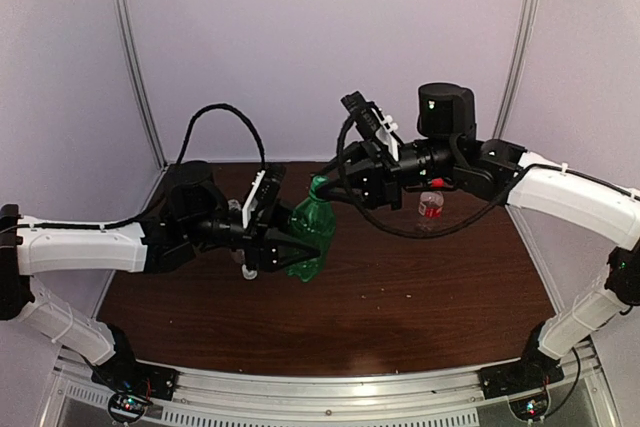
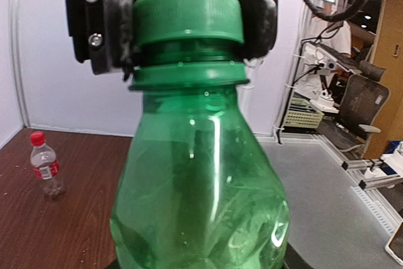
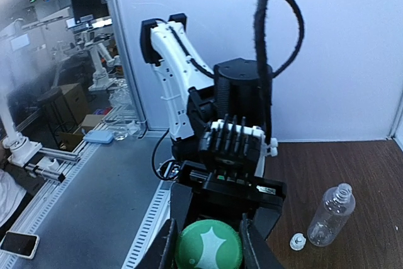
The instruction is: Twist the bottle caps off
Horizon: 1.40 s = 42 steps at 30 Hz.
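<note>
The green bottle is thin see-through plastic, super glossy, dents catching the light. Its green cap is opaque plastic, more satin, finely ribbed on the side. The right gripper looks like matt black plastic. The table is dark brown wood-look, smooth, dull sheen. The clear bottle is shiny transparent plastic, the white cap plain plastic. The arm shells are smooth white plastic, the front rail brushed metal.

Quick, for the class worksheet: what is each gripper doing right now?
The left gripper is closed on the green bottle, holding it.
The right gripper is shut on the green cap.
</note>
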{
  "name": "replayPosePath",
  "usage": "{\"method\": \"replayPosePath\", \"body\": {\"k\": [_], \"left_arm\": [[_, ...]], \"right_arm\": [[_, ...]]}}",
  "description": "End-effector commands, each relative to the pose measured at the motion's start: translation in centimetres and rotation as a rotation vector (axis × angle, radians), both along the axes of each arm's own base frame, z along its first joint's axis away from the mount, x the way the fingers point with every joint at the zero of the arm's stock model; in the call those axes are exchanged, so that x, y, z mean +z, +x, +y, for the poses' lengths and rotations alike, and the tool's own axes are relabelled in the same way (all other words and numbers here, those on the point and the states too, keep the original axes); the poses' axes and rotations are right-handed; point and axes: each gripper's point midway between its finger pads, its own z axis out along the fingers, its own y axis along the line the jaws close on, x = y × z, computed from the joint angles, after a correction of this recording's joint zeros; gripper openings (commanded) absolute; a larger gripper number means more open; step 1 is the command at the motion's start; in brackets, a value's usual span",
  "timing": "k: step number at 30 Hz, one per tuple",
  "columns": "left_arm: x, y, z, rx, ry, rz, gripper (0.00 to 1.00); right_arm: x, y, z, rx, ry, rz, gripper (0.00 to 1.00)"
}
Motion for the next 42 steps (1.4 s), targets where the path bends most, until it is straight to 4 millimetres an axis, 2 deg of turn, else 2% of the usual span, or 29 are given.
{"method": "replayPosePath", "body": {"k": [1, 11, 29, 36, 42], "left_arm": [[3.6, -3.9, 1.0, -0.217, -0.127, -0.082, 0.33], [3.5, -4.0, 0.8, -0.234, -0.124, -0.076, 0.33], [2.7, -1.9, 0.3, -0.102, -0.096, -0.073, 0.33], [3.0, 0.2, 0.1, 0.029, -0.085, -0.092, 0.33], [2.7, 2.7, 0.1, 0.175, -0.057, -0.096, 0.33]], "right_arm": [[0.2, -3.2, -1.1, 0.244, 0.017, -0.059, 0.20], [0.2, -3.5, -1.1, 0.280, 0.013, -0.045, 0.31], [1.4, -2.0, -1.6, 0.096, 0.009, -0.035, 0.61], [2.5, -0.6, -2.3, -0.063, 0.007, 0.001, 0.69], [4.0, 3.5, -2.6, -0.382, 0.039, 0.116, 0.73]]}}
